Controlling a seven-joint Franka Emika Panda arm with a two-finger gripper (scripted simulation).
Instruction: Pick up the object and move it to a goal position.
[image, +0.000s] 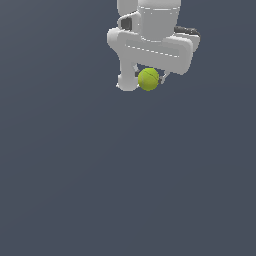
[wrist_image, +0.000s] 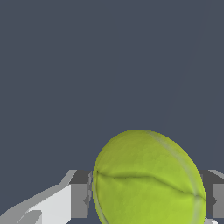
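Observation:
The object is a small yellow-green ball (image: 148, 79) with a faint curved seam. It sits between the two fingers of my white gripper (image: 148, 81) near the top of the exterior view. The wrist view shows the ball (wrist_image: 148, 179) large and close, with a grey finger pad (wrist_image: 79, 194) pressed against one side and the other pad (wrist_image: 215, 194) against the opposite side. The gripper is shut on the ball. No goal marker shows in either view.
A plain dark grey-blue surface (image: 125, 175) fills both views. The white arm (image: 155, 30) comes down from the upper edge of the exterior view.

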